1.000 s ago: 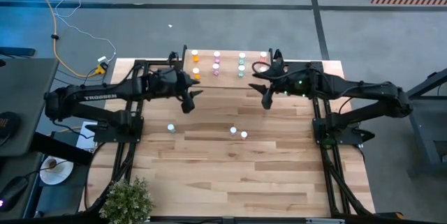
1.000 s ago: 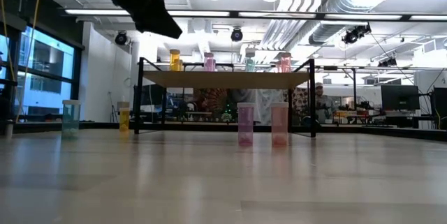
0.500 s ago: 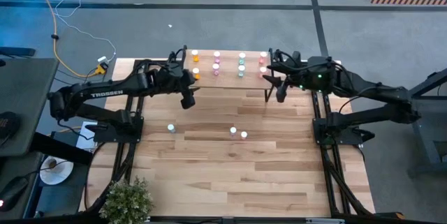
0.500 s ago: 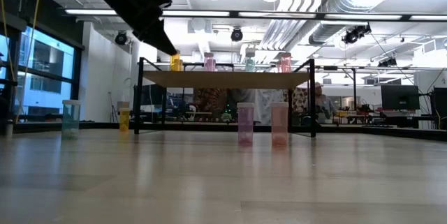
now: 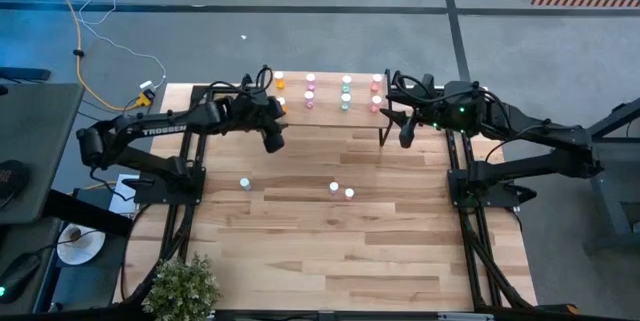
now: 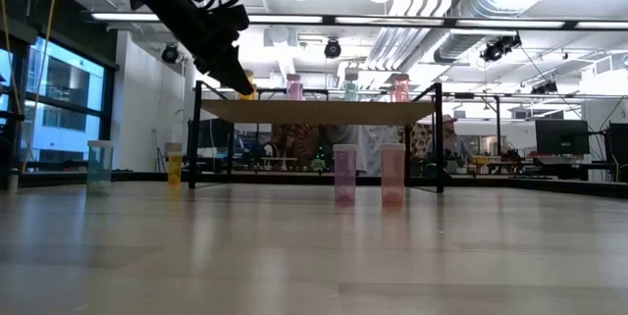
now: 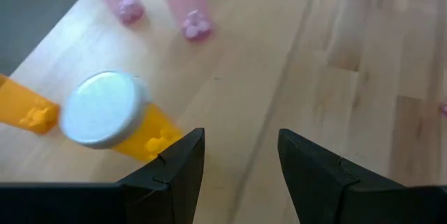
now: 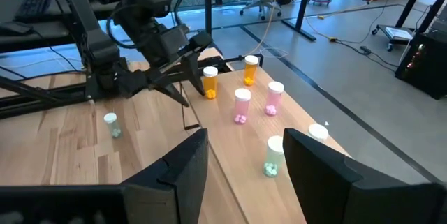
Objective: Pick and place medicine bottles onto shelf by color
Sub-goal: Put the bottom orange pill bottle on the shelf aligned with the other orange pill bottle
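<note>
Since a second ago, the left gripper (image 7: 237, 161) has been brought, fingers apart, beside the white-capped orange medicine bottle (image 7: 115, 116) on the light-wood shelf (image 5: 330, 113); the right gripper (image 8: 241, 161) is held open.

shelf (image 5: 330, 121): eight bottles upright in colour columns | four bottles (image 5: 333, 188) on tabletop

Both arms stretched inward over table's far side; left gripper (image 5: 272, 141) angled down, fingers apart, empty; right gripper (image 5: 397, 131) raised, fingers look apart, prob. empty too
</note>
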Action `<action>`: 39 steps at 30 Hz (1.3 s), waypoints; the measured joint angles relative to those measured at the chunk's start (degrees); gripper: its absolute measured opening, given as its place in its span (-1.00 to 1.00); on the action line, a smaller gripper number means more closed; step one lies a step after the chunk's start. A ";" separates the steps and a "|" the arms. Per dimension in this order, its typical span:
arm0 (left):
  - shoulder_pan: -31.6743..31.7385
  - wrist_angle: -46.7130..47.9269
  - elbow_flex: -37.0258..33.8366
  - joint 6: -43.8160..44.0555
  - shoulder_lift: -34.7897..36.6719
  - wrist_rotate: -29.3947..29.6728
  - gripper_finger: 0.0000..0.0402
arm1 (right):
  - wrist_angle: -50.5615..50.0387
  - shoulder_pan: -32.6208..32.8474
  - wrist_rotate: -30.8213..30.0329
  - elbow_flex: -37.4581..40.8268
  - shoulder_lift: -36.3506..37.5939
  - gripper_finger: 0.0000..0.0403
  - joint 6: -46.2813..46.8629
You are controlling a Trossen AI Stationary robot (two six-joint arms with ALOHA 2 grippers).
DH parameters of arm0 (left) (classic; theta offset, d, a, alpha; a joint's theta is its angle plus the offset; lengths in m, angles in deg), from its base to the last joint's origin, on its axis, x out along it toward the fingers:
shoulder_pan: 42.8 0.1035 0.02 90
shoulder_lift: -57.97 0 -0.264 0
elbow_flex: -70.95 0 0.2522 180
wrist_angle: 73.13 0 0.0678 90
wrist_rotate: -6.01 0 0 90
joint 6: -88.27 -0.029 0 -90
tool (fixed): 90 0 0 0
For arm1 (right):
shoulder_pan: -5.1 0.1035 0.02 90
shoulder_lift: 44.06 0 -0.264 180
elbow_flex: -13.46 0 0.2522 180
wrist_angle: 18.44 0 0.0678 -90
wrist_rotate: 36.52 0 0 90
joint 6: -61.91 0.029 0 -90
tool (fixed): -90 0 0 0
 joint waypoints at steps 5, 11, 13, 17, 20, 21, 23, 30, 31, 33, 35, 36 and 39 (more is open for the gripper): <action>1.47 -0.73 0.00 -0.01 -0.42 0.05 -0.14 | -0.01 0.00 0.00 0.00 -0.02 -0.11 0.05; 2.73 -0.70 0.00 0.00 -0.42 0.03 -0.14 | -0.76 0.00 0.00 0.00 -0.02 -0.11 0.39; 3.00 -0.70 0.00 -0.02 -0.42 0.05 -0.14 | -0.90 0.00 0.01 0.00 -0.04 -0.11 0.41; 3.72 -0.70 0.00 -0.02 -0.42 0.23 -0.14 | -0.92 0.00 0.01 0.00 -0.04 -0.11 0.41; 4.48 -0.70 0.00 -0.01 -0.42 0.10 -0.14 | -0.92 0.00 0.00 0.00 -0.04 -0.11 0.42; 4.66 -0.70 0.00 0.00 -0.42 0.18 -0.14 | -0.92 0.00 0.00 0.00 -0.04 -0.11 0.42; 5.07 -0.76 0.00 -0.01 -0.42 0.36 -0.14 | -0.93 0.00 0.01 0.00 -0.04 -0.11 0.42; 5.63 -2.23 0.00 -0.34 -0.42 -0.38 -0.14 | -0.96 0.00 0.02 0.00 -0.04 -0.11 0.43; 5.63 -2.23 0.00 -0.50 -0.42 -0.36 -0.14 | -0.96 0.00 0.00 0.00 -0.04 -0.11 0.42; 5.63 -2.30 0.00 -0.48 -0.42 -0.36 -0.14 | -0.96 0.00 0.02 0.00 -0.04 -0.11 0.42; 5.63 -2.29 0.00 -0.45 -0.42 -0.61 -0.14 | -0.96 0.00 0.00 0.00 -0.04 -0.11 0.44; 5.63 -2.29 0.00 -0.30 -0.42 -0.69 -0.14 | -0.96 0.00 0.00 0.00 -0.04 -0.11 0.44; 5.50 -2.15 0.00 0.80 -0.42 -1.44 -0.14 | -0.97 0.00 0.01 0.00 -0.04 -0.11 0.44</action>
